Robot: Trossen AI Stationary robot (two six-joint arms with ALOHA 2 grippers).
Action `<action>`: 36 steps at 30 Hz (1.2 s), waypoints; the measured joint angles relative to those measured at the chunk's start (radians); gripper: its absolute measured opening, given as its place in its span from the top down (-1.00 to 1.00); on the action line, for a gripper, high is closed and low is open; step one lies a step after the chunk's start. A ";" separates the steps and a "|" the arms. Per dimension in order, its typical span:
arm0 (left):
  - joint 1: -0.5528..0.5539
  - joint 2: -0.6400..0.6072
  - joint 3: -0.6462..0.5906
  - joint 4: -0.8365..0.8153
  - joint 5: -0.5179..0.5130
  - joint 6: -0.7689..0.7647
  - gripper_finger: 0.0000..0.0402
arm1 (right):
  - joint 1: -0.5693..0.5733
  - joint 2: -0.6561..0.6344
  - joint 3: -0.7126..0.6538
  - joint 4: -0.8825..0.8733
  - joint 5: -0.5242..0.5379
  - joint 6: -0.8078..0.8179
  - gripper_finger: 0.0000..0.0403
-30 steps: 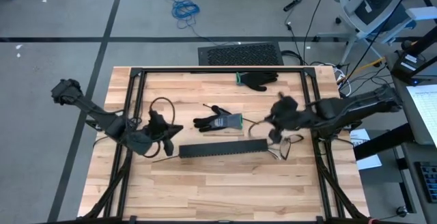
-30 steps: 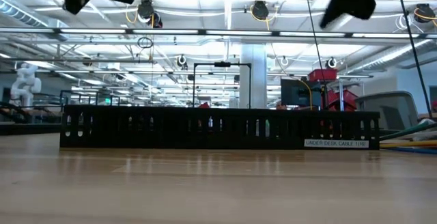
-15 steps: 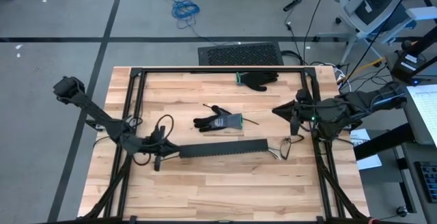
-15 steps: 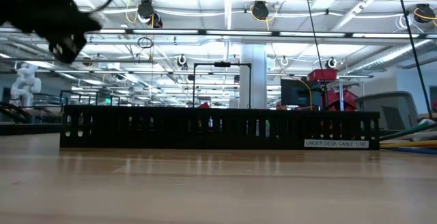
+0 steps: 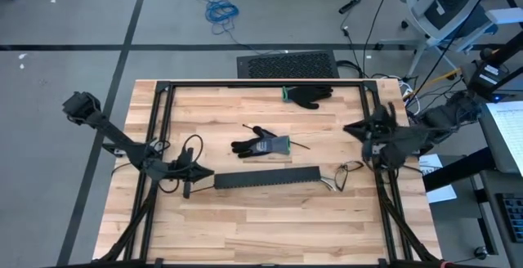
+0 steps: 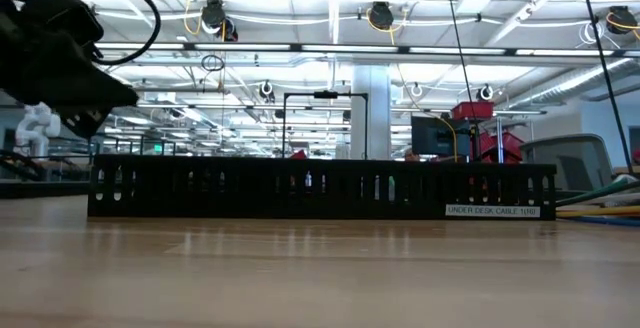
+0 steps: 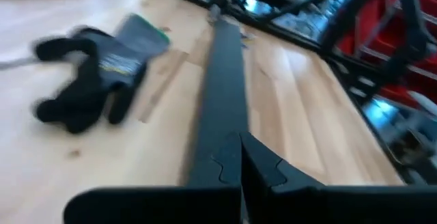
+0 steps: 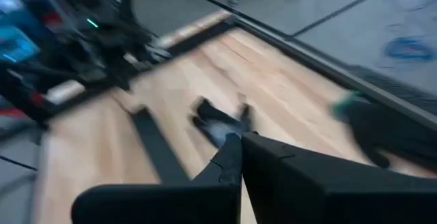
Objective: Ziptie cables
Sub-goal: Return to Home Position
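The left arm stretches from its base at the far left inward and low. The left end effector point(image 5: 204, 172) points right toward the middle of the scene, its two fingers point(image 7: 225, 169) pressed flat together. The right arm sits folded at the right edge, held high, and the right end effector point(image 5: 351, 127) points left with its fingers point(image 8: 229, 159) likewise meeting.
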 joint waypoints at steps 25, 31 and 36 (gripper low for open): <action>0.000 -0.031 0.000 0.012 -0.317 0.044 1.00 | 0.269 -0.152 -0.980 1.592 -0.095 -0.339 1.00; 0.000 -0.031 -0.001 -0.004 -0.344 0.223 1.00 | 0.140 -0.151 -0.978 1.376 -0.182 -0.412 1.00; 0.000 -0.030 -0.001 -0.101 -0.442 0.261 1.00 | 0.046 -0.200 -0.978 1.129 -0.159 -0.533 1.00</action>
